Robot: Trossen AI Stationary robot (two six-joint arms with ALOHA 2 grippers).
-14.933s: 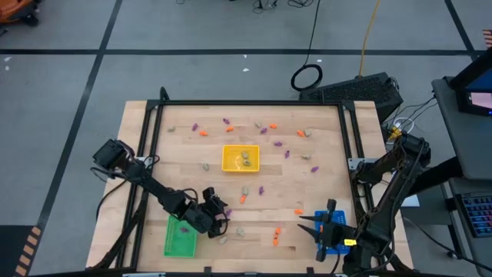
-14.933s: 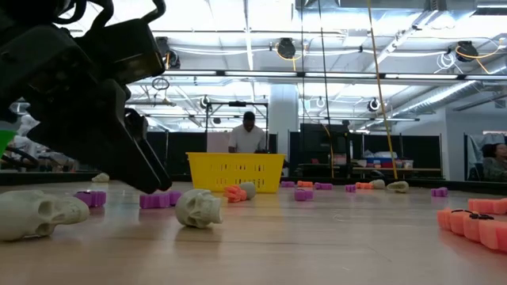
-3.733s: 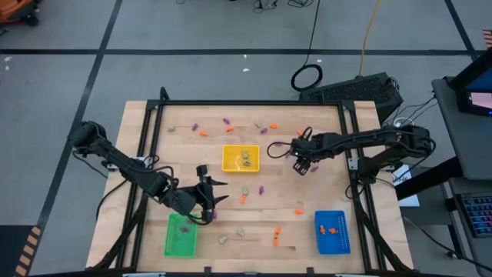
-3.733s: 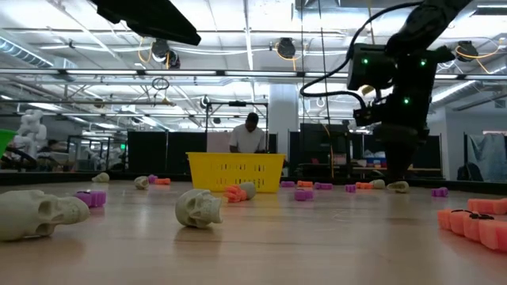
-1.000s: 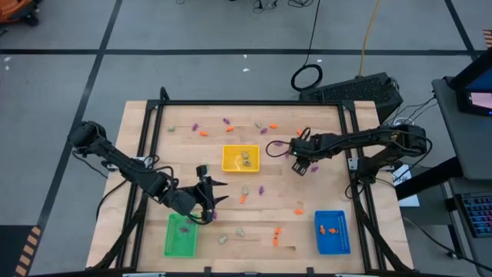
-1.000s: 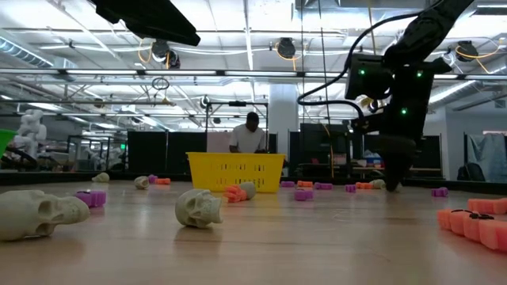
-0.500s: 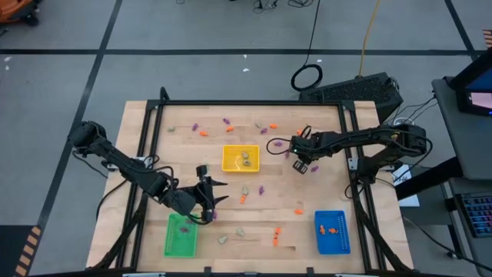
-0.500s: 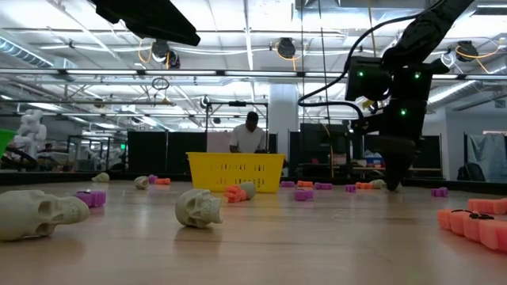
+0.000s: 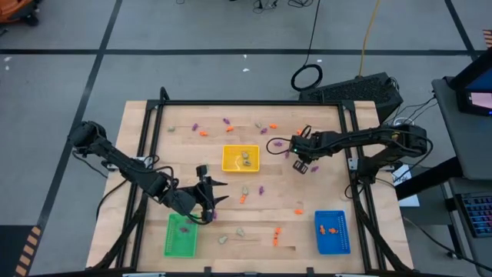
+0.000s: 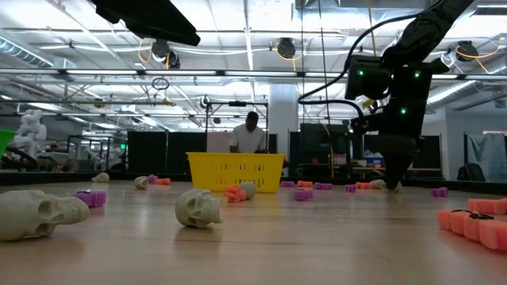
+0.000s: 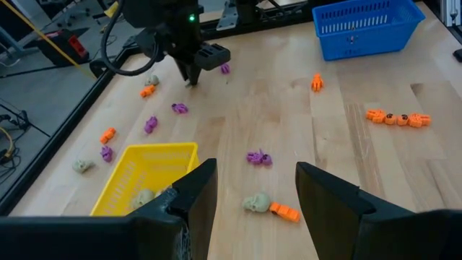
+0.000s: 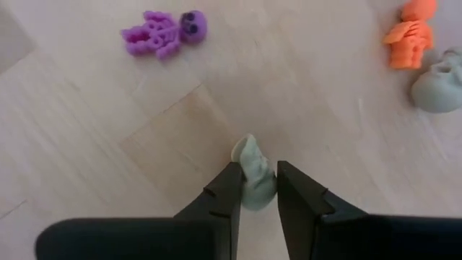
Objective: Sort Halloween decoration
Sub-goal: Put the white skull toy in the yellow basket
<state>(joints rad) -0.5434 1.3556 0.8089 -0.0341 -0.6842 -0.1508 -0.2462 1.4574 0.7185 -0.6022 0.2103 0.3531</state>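
The Halloween decoration lies strewn over the wooden table: small orange, purple and pale grey pieces, such as a purple one and an orange one. My right gripper stands right of the yellow tray, pointing steeply down, shut on a pale grey trinket. My left gripper hovers open above the table near the green tray, nothing between its fingers. My right gripper pinches the pale grey trinket between its two fingertips, coming from above and pointing steeply down. One end of the trinket sticks out past the fingertips. In the low view the fingertips reach down to the table top.
The blue tray with orange pieces stands at the near right. The yellow tray holds pale skulls. Near the low camera lie pale skulls, purple pieces and orange ones. A person stands beyond the table.
My right gripper has moved from over the blue tray down to a spot right of the yellow tray and has drawn its fingers together on the pale grey trinket.
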